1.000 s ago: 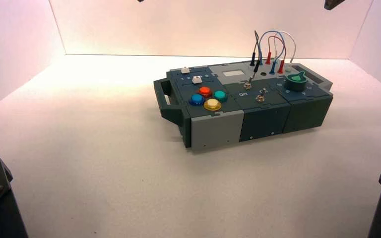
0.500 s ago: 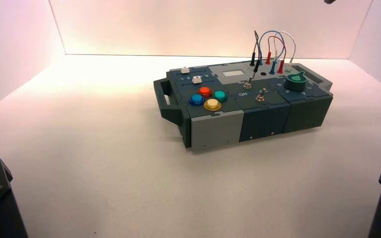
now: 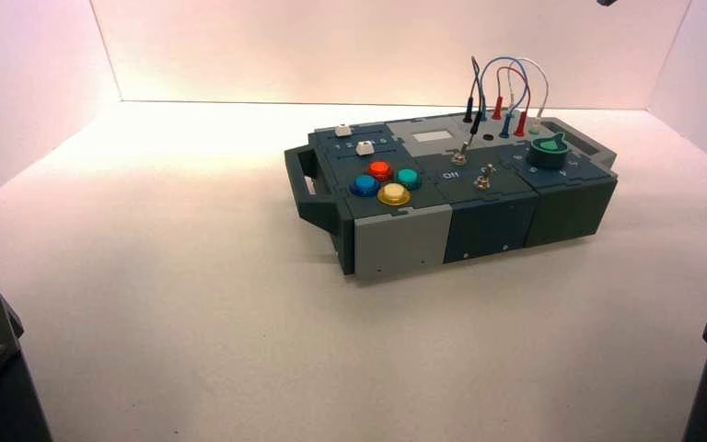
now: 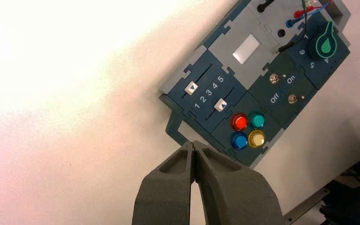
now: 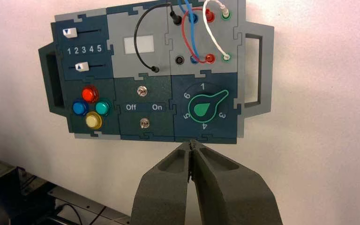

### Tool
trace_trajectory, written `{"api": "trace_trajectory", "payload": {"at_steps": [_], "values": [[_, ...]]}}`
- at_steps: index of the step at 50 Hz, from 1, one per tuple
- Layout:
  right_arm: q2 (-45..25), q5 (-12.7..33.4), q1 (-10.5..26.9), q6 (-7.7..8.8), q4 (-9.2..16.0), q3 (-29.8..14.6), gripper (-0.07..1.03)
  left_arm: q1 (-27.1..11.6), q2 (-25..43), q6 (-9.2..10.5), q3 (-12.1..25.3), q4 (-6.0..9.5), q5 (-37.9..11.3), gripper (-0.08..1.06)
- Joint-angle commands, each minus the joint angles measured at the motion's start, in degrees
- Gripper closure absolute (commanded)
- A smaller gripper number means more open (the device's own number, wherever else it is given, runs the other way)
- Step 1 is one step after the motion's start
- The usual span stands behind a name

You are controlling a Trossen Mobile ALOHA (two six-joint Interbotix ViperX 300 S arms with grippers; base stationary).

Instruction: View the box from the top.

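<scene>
We see the long dark teal-and-grey box (image 3: 492,204) on the pale tabletop (image 3: 239,341), right of centre. Above it (we get both wrist views) hang the black left gripper (image 4: 193,145) and black right gripper (image 5: 191,144), each fully closed, holding nothing.

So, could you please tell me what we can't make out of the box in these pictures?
- Knob's covered numeral: right wrist view, hidden under the green knob's pointer.
- White wire: left wrist view, cut off by the edge.
- Box's underside: high view, hidden against the table.
</scene>
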State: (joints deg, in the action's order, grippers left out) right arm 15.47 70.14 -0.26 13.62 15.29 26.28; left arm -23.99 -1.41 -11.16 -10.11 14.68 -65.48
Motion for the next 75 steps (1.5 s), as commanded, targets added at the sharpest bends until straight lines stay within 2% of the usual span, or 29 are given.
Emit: {"api": "trace_trajectory", "payload": {"at_steps": [1, 14, 28, 35, 48, 75], "values": [[0.6, -0.2, 0.0, -0.09, 0.2, -2.1, 0.99, 0.7, -0.9, -0.44, 2.1, -0.09, 0.2, 1.01], [0.2, -0.2, -0.1, 0.00, 0.2, -3.0, 0.99, 0.9, -0.4, -0.62, 3.2, -0.09, 0.2, 1.01], [-1.3, -0.5, 0.3, -0.18, 0.2, -3.5, 0.99, 3.2, -0.5, -1.23, 1.8, -0.09, 2.0, 1.01], [-1.5, -0.5, 0.4, -0.97, 0.2, -4.0, 0.99, 4.9, -1.0, -1.67, 0.5, 0.44, 3.7, 1.01], [-2.0, -0.5, 0.4, -1.05, 0.2, -3.9, 0.99, 6.4, -1.0, -2.02, -0.4, 0.35, 3.0, 1.01], [-3.0, -0.5, 0.4, -1.05, 0.2, -3.5, 0.99, 6.9, -1.1, -2.11, -0.6, 0.26, 3.1, 1.01]]}}
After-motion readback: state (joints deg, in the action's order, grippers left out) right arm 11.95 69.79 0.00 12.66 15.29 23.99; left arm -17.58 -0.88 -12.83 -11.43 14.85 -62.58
